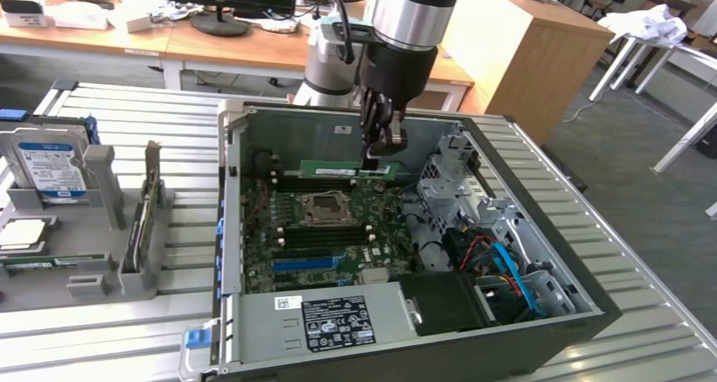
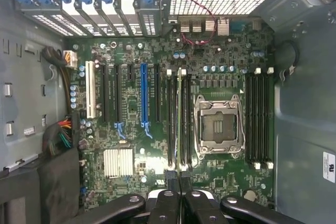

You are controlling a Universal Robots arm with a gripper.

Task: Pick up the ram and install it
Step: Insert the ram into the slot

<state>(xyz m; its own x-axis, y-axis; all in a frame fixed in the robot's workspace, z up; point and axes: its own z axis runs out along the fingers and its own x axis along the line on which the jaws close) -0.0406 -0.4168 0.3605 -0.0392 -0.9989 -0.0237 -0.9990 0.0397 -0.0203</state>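
— What is the tool (image 1: pixel 372 157) doing?
— Pinching the ram (image 1: pixel 331 170) on edge, just beside the processor socket (image 1: pixel 325 207). It should be holding the ram level and lining up with one slot (image 2: pixel 171 119).

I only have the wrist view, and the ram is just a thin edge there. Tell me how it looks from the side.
Observer: In the exterior view the ram shows its green face and white label. Its long edge is level, and the gripper is closed on it near its end toward the exterior view's right.
Operator: Say where that puts it in the case.
Observer: It is over the slots between the CPU socket and the blue expansion slot. It isn't touching a slot.
Operator: Report what's outside the case.
Observer: A hard drive stands upright in a grey rack on the exterior view's left.
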